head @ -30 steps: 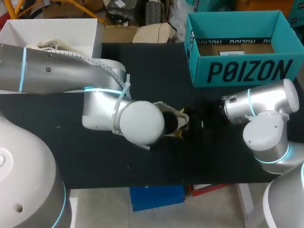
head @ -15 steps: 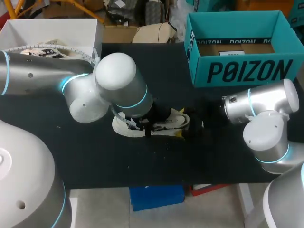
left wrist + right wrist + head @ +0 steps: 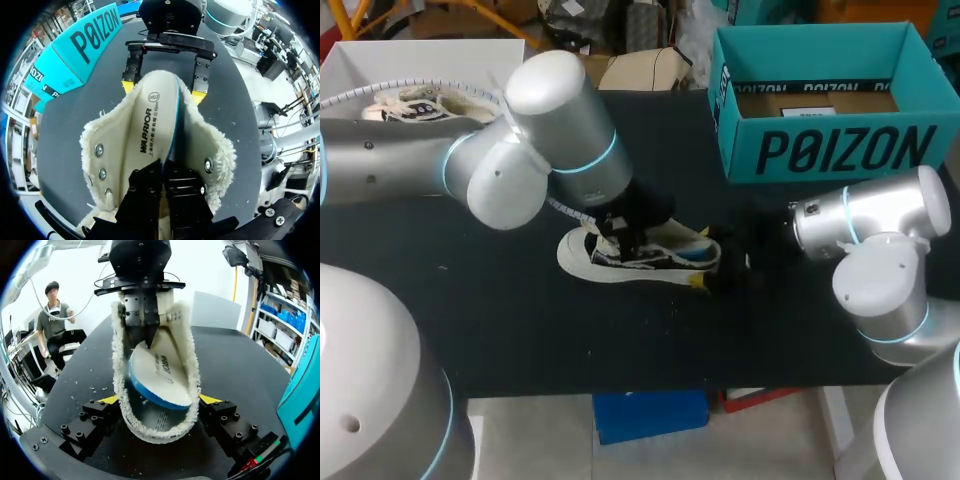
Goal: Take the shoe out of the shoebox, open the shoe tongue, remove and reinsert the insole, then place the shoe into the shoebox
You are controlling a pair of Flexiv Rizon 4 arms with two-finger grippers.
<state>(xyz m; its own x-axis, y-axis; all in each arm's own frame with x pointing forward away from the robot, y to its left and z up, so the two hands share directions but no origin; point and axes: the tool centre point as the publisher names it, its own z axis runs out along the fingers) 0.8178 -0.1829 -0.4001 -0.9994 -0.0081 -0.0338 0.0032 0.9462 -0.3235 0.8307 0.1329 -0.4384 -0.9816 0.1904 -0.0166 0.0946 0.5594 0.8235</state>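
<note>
**Left arm swung back; insole partly raised in the clamped shoe**

Since a second ago your left arm (image 3: pixel 545 140) has swung its elbow up and back. The shoe (image 3: pixel 645 258), then mostly hidden beneath it, now shows nearly whole on the bench (image 3: pixel 470 310).

The shoe's long axis runs straight from one set of jaws to the other, with the heel between the right jaws and the toe back under the left jaws.

- **Right jaws:** They stand wide, one yellow tip against each side of the fleece heel, so they appear to have the shoe clamped.
- **Left jaws:** They are pinched together on the insole (image 3: pixel 150 120). It runs ahead of them toward the heel, its heel end riding above the collar.

Judgement: the insole step is in hand. Any pull or push should follow that long axis, with your left arm working and your right anchoring. The shoebox (image 3: pixel 840 150) stands well apart, off to one side of the right jaws and nearer that arm.
</note>
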